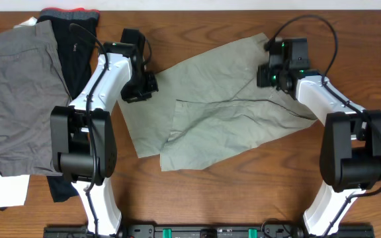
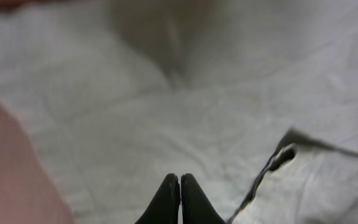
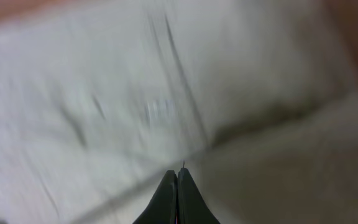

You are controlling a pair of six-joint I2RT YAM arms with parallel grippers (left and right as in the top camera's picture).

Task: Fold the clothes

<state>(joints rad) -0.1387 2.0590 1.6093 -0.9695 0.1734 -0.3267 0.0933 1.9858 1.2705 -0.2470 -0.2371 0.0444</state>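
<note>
**Overhead:** khaki shorts lie rumpled on the table, with the left gripper at their left edge and the right gripper at the upper-right corner.
**Left wrist:** jaws clenched, tips above the cloth.
**Right wrist:** likewise clenched; blur hides whether any fabric is caught.
**Risk:** a shallow pinch could slip when lifted.

A robotics lab bench: a wooden table with left arm and right arm mounted at its near edge, spare garments heaped at its left end.
</note>
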